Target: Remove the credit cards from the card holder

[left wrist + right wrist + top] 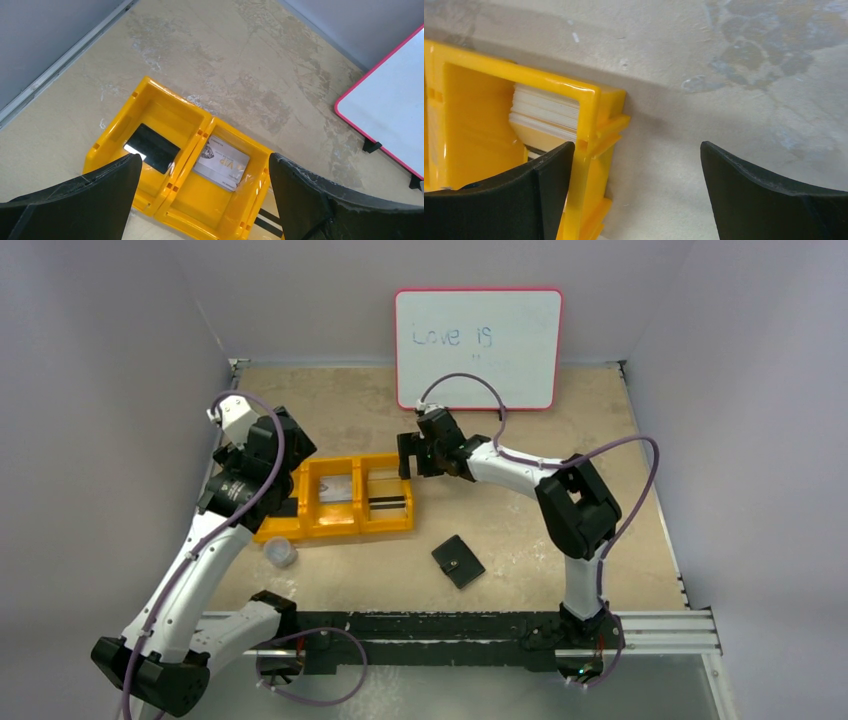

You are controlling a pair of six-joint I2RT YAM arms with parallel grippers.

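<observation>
Card holder [458, 561]: lay folded shut on the table [520, 420], well apart from both sets of fingers.
Credit cards [221, 163]: one grey card lay in the middle compartment of the yellow tray [340, 528]; a whitish stack [546, 112] lay in the end compartment nearest the right arm.
Left fingers [90, 200]: spread, empty, above the tray.
Right fingers [764, 195]: spread, empty, over the tray's end rim.
Progress: removal judged largely done; whether cards remained inside the holder could not be determined.

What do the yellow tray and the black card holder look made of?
Yellow tray: hard moulded plastic, glossy, judging by highlights and ribbed rims. Card holder: probably leather or imitation, matte black with a snap; too small to be sure.
</observation>
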